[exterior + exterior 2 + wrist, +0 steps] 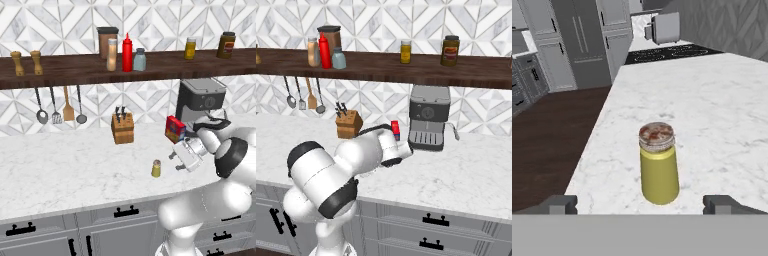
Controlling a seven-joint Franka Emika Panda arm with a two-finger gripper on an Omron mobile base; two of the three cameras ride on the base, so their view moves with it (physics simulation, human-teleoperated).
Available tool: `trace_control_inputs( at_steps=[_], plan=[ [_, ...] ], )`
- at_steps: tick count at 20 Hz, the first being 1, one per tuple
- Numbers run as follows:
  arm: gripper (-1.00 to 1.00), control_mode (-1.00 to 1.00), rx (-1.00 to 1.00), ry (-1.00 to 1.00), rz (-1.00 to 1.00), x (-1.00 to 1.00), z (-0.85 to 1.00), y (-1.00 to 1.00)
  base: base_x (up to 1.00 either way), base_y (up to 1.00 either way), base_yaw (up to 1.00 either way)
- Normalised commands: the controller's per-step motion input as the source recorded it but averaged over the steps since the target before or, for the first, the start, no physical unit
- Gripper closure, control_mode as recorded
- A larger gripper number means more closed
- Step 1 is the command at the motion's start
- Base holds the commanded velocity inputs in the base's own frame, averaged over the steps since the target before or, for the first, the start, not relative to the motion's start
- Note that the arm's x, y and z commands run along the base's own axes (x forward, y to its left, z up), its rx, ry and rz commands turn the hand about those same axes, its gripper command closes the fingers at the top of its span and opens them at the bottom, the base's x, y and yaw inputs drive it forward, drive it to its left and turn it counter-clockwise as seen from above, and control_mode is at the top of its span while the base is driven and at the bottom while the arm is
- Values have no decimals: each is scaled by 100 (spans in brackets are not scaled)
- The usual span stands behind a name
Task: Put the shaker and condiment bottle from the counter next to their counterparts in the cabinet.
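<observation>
One broad counter (60, 165) of white marble carries nearly everything here, and above it the long dark cabinet (165, 65) board runs across the tiled wall so that jars can stand in a row along it. On that board the condiment bottle (112, 55) already stands close to the red squeeze bottle (127, 52), at nine o'clock of it, with the pale blue-grey shaker (140, 60) at three o'clock; that pairing looks deliberate, like beside like, so I judge half the task done. The coffee machine (201, 102) and knife block (123, 128) sit back against the wall, leaving the front free. There the shaker (156, 168) stands upright and alone near the counter's edge. The gripper (640, 204) is level with it, jaws spread wide and holding nothing, one tip at either side of the jar's base in the hand view, apparently lined up to close around its body.
</observation>
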Motion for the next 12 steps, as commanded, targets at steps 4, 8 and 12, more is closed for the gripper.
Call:
trace_control_inputs(
  at_steps=[4, 8, 12],
  plan=[
    [-100, -100, 11, 0, 2, 0, -9, 0, 0, 0, 0],
    [-100, -100, 19, 1, -3, 0, -33, 0, 0, 0, 0],
    [-100, -100, 11, 3, -2, 0, -37, 1, 0, 0, 0]
  ],
)
